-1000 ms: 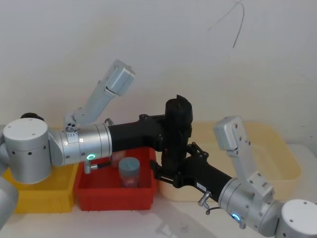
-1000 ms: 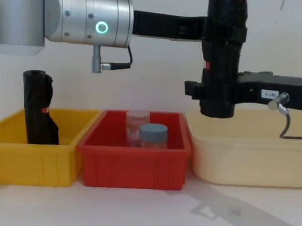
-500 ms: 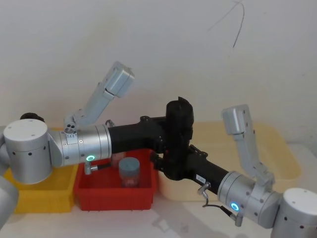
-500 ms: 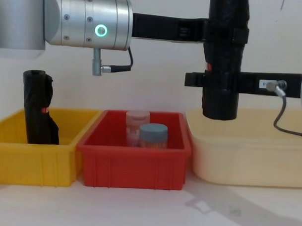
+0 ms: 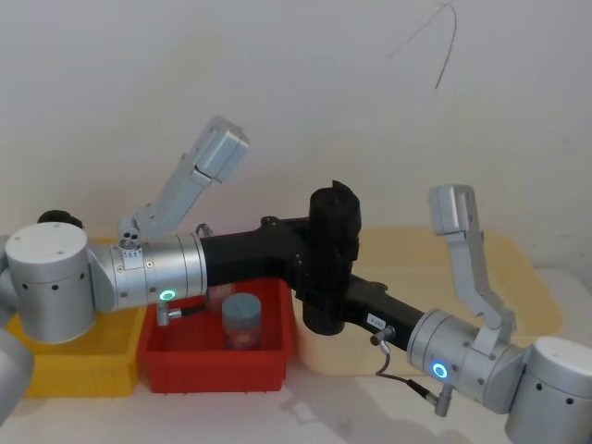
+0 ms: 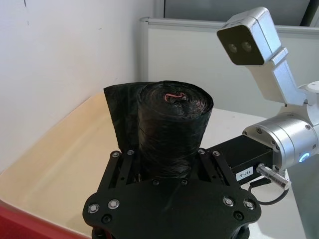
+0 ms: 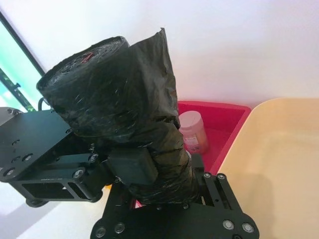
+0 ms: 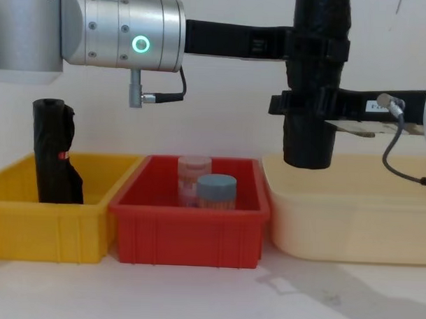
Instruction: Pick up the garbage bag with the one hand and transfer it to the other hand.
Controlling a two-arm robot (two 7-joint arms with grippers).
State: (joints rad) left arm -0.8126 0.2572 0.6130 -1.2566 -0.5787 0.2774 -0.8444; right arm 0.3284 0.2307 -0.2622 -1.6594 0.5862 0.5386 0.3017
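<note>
Over the 9 o'clock end of the beige tub (image 8: pixel 350 227), beside the red bin (image 8: pixel 189 232), the garbage bag (image 8: pixel 308 145) stands upright in mid-air, probably so that both arms can take it along its length for the handover. The left claw (image 8: pixel 316 47) reaches in from 9 o'clock and is clamped on its upper part. The right claw (image 8: pixel 309 105) reaches in from 3 o'clock and meets it lower down; I cannot tell whether it has closed.

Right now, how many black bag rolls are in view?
2. The garbage bag is upright in the air, clamped by the left gripper, with the right gripper at its lower part. A slimmer roll stands in the yellow bin.
</note>
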